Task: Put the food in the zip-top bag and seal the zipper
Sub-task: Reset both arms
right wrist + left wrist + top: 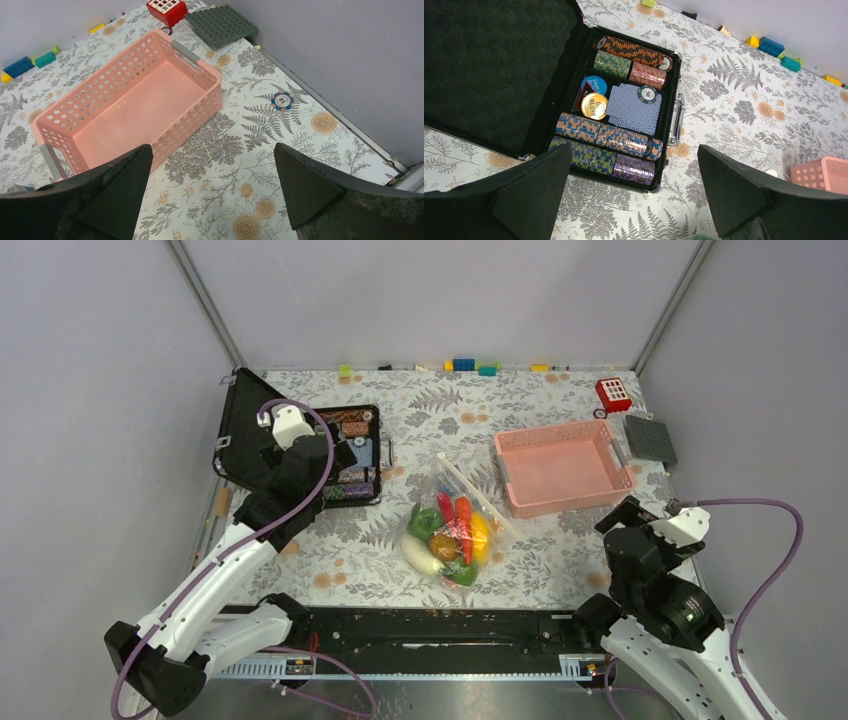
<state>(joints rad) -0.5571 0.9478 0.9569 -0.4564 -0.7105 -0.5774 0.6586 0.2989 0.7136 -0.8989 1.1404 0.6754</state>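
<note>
The clear zip-top bag (455, 502) lies in the middle of the table. The food (447, 535) is bunched inside its near end: white radish, green pepper, carrot, banana, red chilli. The zipper (480, 500) shows as a thin whitish strip along the bag's far right edge; I cannot tell whether it is pressed shut. My left gripper (338, 458) (634, 150) hovers open and empty over the near edge of the black case, left of the bag. Right of the bag, my right gripper (625, 518) (213, 147) stands open and empty over bare cloth beside the pink basket.
An open black case (350, 455) (624, 100) of poker chips lies at the left. The empty pink basket (560, 465) (125, 100) stands at the right, with a red block (613, 393) and grey baseplate (650, 438) behind it. Small bricks (463, 365) line the back wall. One chip (282, 100) lies loose.
</note>
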